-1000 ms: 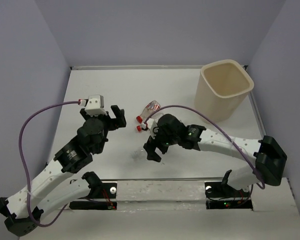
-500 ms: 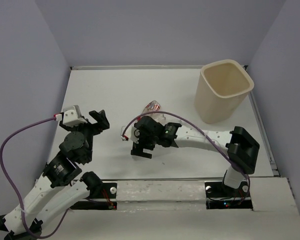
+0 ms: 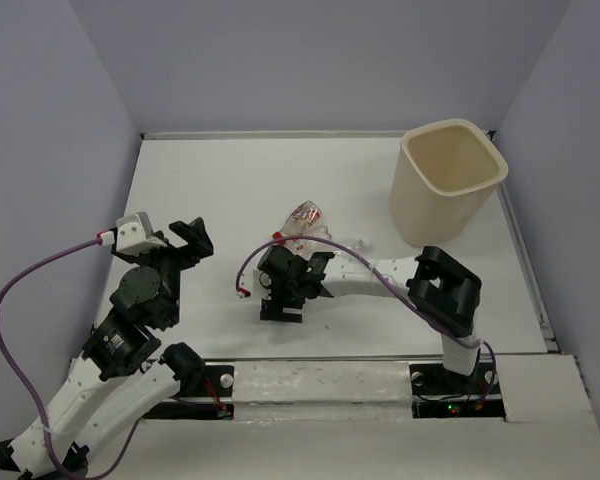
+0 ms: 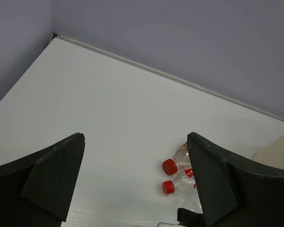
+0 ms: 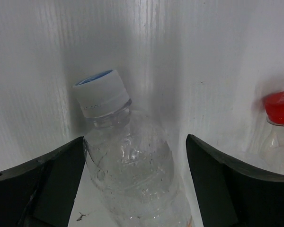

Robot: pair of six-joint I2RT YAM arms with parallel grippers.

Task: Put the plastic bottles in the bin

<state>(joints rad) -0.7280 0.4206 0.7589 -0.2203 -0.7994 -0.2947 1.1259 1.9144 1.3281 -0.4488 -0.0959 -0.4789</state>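
The bin (image 3: pixel 430 210) shows no bottle inside; right end effector (image 5: pixel 135 142) is open around the white-capped bottle (image 5: pixel 128 165), left end effector (image 4: pixel 135 156) open and empty.

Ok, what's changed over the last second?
The right gripper swung left, and its open fingers now straddle the white-capped bottle, not closed on it. The left gripper drew back to the left, open and empty. The red-capped bottles and the bin look unmoved.
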